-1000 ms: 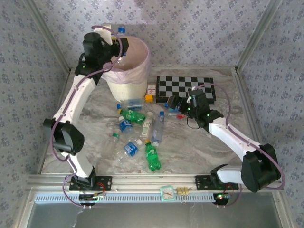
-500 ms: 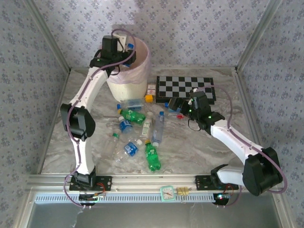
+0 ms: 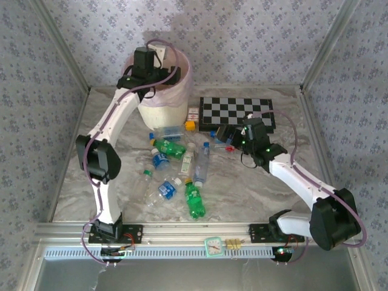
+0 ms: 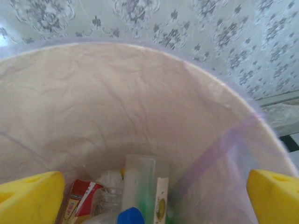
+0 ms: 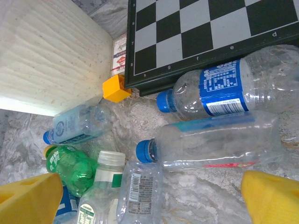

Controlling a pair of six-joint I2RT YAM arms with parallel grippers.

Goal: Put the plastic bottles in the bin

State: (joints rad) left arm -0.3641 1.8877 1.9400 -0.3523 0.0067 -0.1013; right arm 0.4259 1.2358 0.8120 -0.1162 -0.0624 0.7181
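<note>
Plastic bottles (image 3: 194,200) lie strewn on the bench (image 3: 254,188); left pincer (image 4: 153,195) spreads wide over the bin (image 3: 160,112), right pincer (image 5: 149,198) wide above them.

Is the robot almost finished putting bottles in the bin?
Not yet. Some bottles already lie in the bin, with the open left gripper above it. The open right gripper hovers over a clear bottle. Many more, like the green one, wait on the table.

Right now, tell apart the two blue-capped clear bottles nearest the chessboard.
The upper bottle wears a dark blue printed label; the lower bottle has only a pale, see-through one. The upper bottle lies against the edge of the chessboard; the lower bottle lies apart from it. Both lie on their sides, caps pointing the same way.
</note>
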